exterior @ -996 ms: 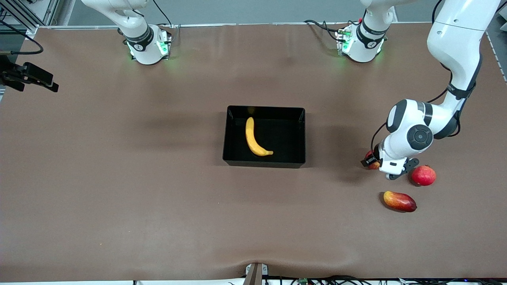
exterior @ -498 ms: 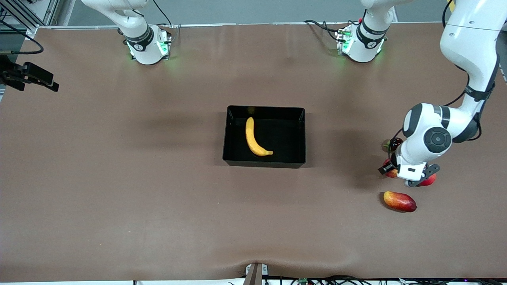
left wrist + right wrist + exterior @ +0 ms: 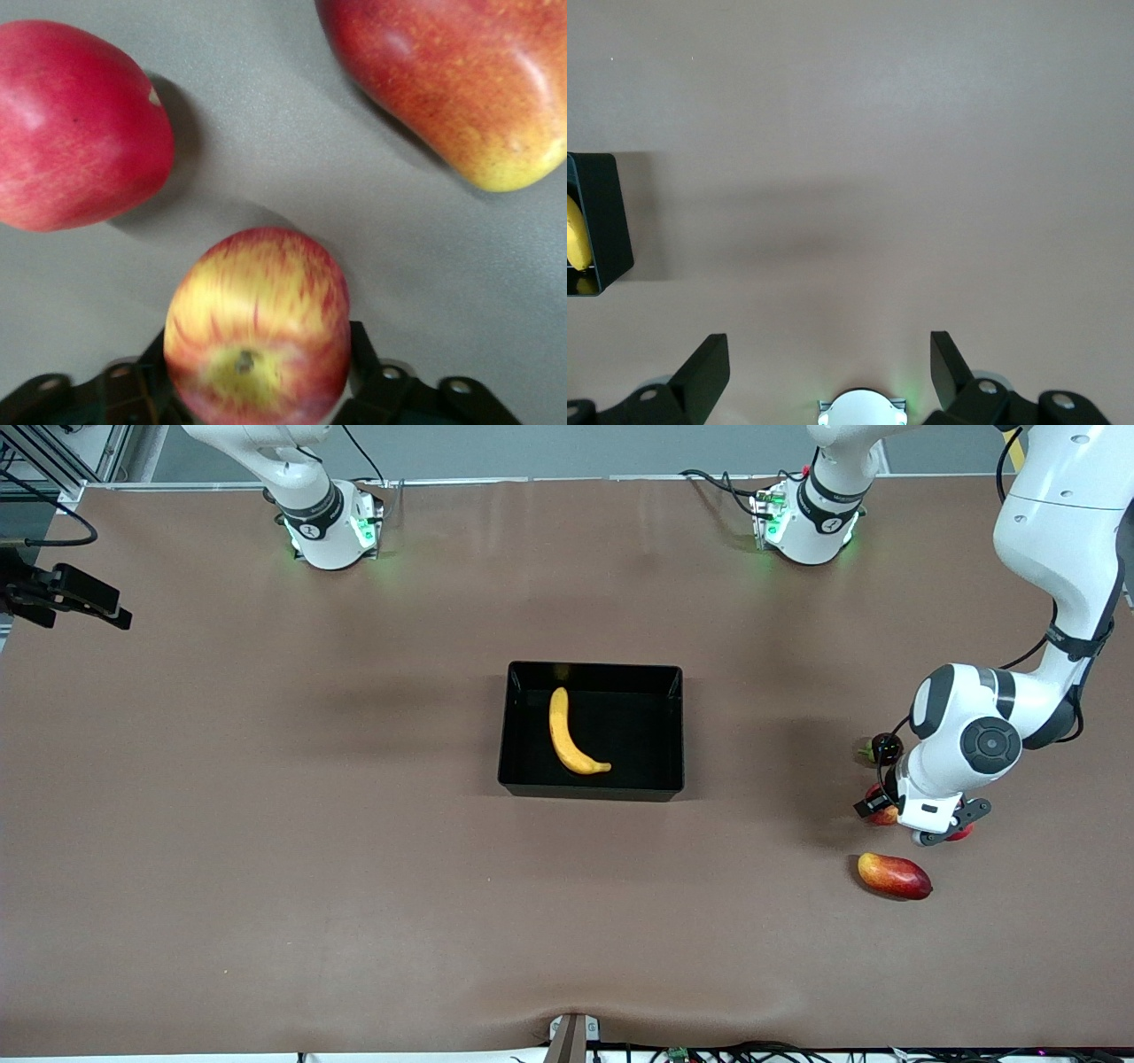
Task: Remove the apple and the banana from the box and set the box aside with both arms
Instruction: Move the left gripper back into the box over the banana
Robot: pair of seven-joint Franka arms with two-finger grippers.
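Observation:
The black box (image 3: 592,665) stands mid-table with the yellow banana (image 3: 567,735) lying in it. My left gripper (image 3: 881,806) is opening around the apple (image 3: 879,815), red streaked with yellow, low over the table at the left arm's end. In the left wrist view the apple (image 3: 257,328) sits between the dark fingers (image 3: 361,354). My right gripper (image 3: 828,354) is open and empty, high over bare table. Its view shows a corner of the box (image 3: 602,221) with a bit of the banana (image 3: 576,235). The right gripper is at the left edge of the front view.
A plain red pomegranate (image 3: 963,832) lies right beside the left gripper, mostly hidden by the hand; it shows in the left wrist view (image 3: 75,124). A red-orange mango (image 3: 895,875) lies nearer the front camera (image 3: 443,80). Both arm bases (image 3: 328,531) stand along the table's edge.
My left gripper has carried the apple away from the box, toward the pomegranate and the mango, covering most of the pomegranate. The banana and box have not moved.

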